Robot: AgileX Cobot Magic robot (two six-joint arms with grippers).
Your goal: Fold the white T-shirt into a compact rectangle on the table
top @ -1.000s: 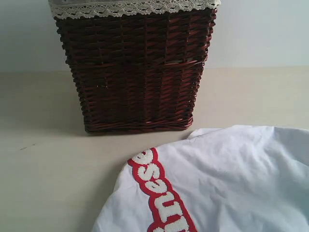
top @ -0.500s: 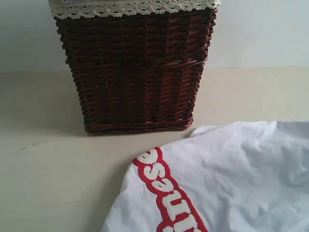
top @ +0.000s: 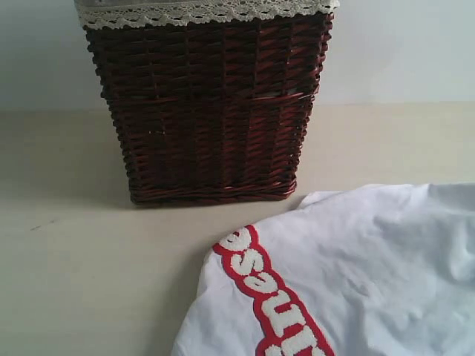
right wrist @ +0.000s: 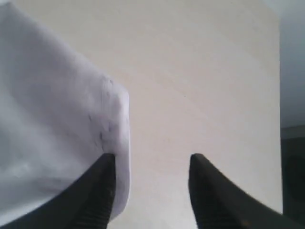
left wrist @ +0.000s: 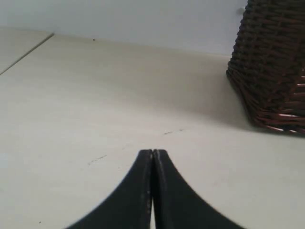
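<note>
The shirt (top: 371, 274) lies rumpled on the table (top: 74, 282), near-right of the basket (top: 208, 111), with no rectangle formed yet; the right gripper (right wrist: 152, 164) stands apart beside its edge, and the left gripper (left wrist: 152, 152) is pressed together, empty.

T-shirt (top: 371, 259) cropped (btm, rt), basket (top: 208, 111) top cut

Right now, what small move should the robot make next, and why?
Probably draw the right gripper back, clear of the white T-shirt: its jaws stand open with nothing clamped, and the shirt's edge lies loose beside one finger on the table. The left gripper is shut, holding nothing.
</note>
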